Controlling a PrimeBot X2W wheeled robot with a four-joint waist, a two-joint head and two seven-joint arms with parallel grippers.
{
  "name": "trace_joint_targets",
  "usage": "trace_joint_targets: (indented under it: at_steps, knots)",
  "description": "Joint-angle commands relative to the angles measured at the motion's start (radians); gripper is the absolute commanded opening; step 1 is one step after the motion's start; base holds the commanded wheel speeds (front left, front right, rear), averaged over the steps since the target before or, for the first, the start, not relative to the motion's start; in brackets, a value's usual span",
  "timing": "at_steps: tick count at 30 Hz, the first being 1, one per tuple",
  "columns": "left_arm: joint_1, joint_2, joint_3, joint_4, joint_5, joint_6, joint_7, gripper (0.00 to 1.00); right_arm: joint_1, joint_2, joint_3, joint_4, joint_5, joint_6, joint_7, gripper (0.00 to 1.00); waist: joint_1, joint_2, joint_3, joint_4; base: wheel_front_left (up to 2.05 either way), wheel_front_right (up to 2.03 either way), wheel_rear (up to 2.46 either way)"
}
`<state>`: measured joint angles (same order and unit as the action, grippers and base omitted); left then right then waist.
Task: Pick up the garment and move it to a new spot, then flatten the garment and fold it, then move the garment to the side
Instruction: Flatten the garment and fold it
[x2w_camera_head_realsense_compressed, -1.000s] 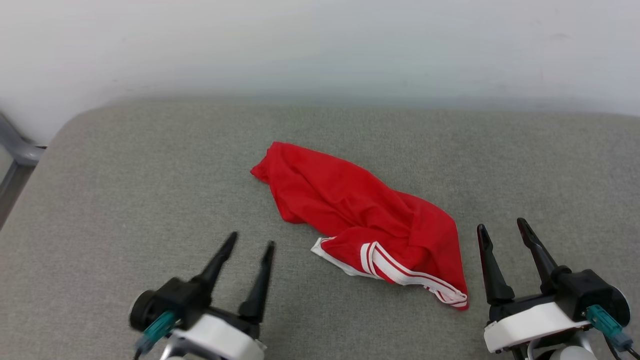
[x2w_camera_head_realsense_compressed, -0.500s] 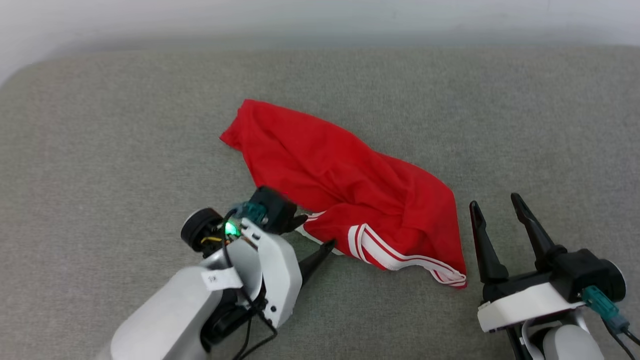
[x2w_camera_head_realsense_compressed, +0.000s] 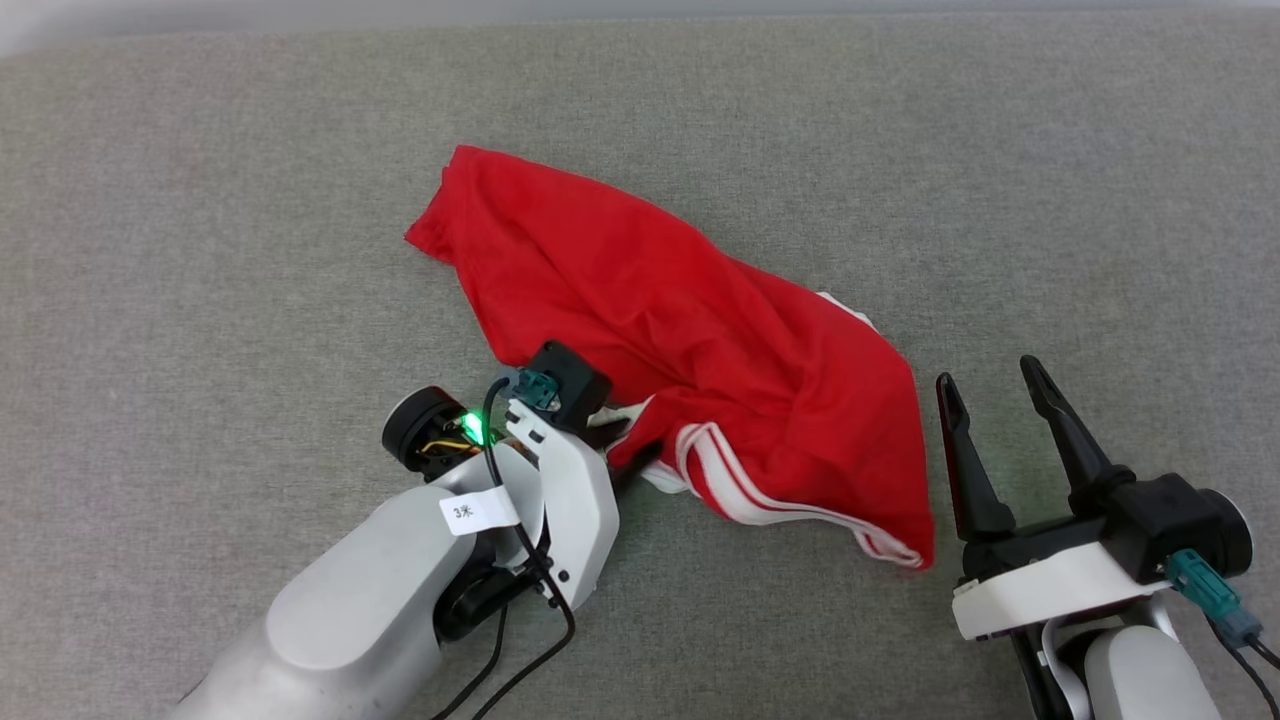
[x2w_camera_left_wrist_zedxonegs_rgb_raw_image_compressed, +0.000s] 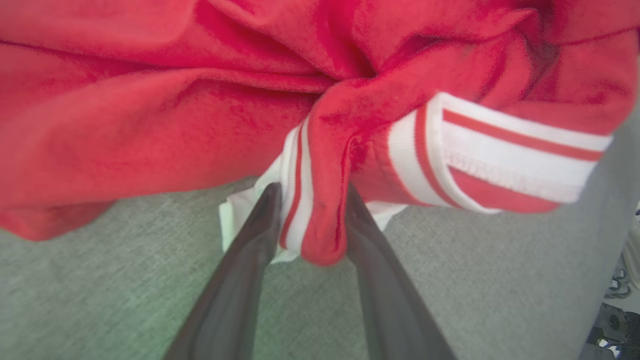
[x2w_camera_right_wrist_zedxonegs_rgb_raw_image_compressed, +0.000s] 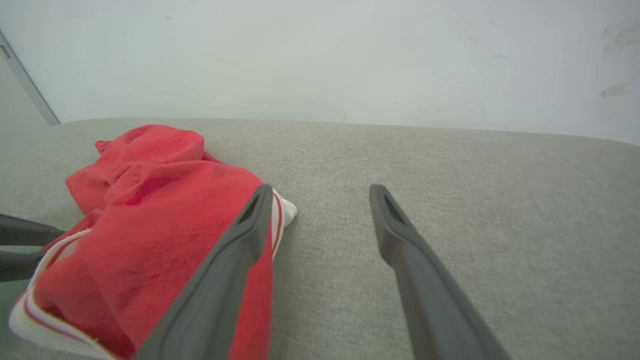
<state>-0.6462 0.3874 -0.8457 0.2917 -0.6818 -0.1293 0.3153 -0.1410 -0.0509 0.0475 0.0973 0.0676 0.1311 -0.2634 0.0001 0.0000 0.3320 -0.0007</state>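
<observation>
The garment (x2w_camera_head_realsense_compressed: 680, 320), red with red-white striped trim, lies crumpled on the grey cushion (x2w_camera_head_realsense_compressed: 200, 250). My left gripper (x2w_camera_head_realsense_compressed: 622, 440) is at its near-left edge. In the left wrist view a fold of the garment (x2w_camera_left_wrist_zedxonegs_rgb_raw_image_compressed: 150, 125) with striped trim fills the space between the left gripper (x2w_camera_left_wrist_zedxonegs_rgb_raw_image_compressed: 310, 192) fingers, which press it from both sides. My right gripper (x2w_camera_head_realsense_compressed: 988, 375) stands open just right of the garment's near corner, nothing between its fingers. In the right wrist view the garment (x2w_camera_right_wrist_zedxonegs_rgb_raw_image_compressed: 150, 200) lies left of the right gripper (x2w_camera_right_wrist_zedxonegs_rgb_raw_image_compressed: 321, 189), partly behind its left finger.
The grey cushion runs wide to the left, right and far side of the garment. A white wall (x2w_camera_right_wrist_zedxonegs_rgb_raw_image_compressed: 320, 60) rises behind its far edge. My left forearm (x2w_camera_head_realsense_compressed: 380, 600) crosses the near-left part of the cushion.
The head camera has tipped down. My left arm swung in from the lower left to the garment's striped edge and its fingers closed onto a fold. The right gripper stayed open.
</observation>
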Motion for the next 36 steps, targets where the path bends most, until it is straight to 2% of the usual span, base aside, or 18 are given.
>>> trace_joint_targets:
  at_steps: [1,7,14,19,24,27,30,32,36]
  knots:
    - [-0.01,-0.006,-0.009,0.015,-0.012,-0.002,-0.016,0.0,-0.007,0.001,0.001,0.003,-0.007,-0.001,-0.002,1.0,-0.0001,0.0,-0.004,0.004,0.0,0.0,0.0]
    - [0.055,-0.004,0.032,0.036,-0.039,0.016,-0.128,0.0,0.006,0.001,0.0,0.022,-0.004,-0.001,-0.002,1.0,-0.0001,0.0,-0.061,0.023,0.0,0.0,0.0]
    - [0.183,0.066,0.089,-0.113,-0.091,0.088,-0.17,0.0,0.037,0.001,-0.011,0.042,0.009,-0.001,-0.002,1.0,-0.0001,0.0,-0.146,0.072,0.0,0.0,0.0]
    - [0.288,0.164,0.162,-0.276,-0.134,0.176,-0.17,0.0,0.05,0.001,-0.016,0.05,0.016,-0.001,-0.002,1.0,-0.0001,0.0,-0.181,0.103,0.0,0.0,0.0]
    - [0.378,0.273,0.241,-0.423,-0.157,0.285,-0.151,0.0,0.052,0.001,-0.014,0.05,0.016,-0.001,-0.002,1.0,-0.0001,0.0,-0.177,0.109,0.0,0.0,0.0]
    - [0.411,0.325,0.278,-0.46,-0.155,0.346,-0.132,0.0,0.04,0.001,-0.01,0.052,0.013,-0.001,-0.002,1.0,-0.0001,0.0,-0.157,0.101,0.0,0.0,0.0]
    - [0.418,0.355,0.284,-0.451,-0.127,0.388,-0.112,0.0,0.026,0.001,-0.007,0.054,0.011,-0.001,-0.002,1.0,-0.0001,0.0,-0.137,0.085,0.0,0.0,0.0]
    - [0.422,0.362,0.27,-0.444,-0.12,0.391,-0.1,0.0,0.024,0.001,-0.006,0.055,0.011,-0.001,-0.002,1.0,-0.0001,0.0,-0.132,0.079,0.0,0.0,0.0]
    - [0.447,0.342,0.198,-0.383,-0.127,0.362,-0.036,0.0,0.018,0.001,-0.014,0.058,0.01,-0.001,-0.002,1.0,-0.0001,0.0,-0.12,0.067,0.0,0.0,0.0]
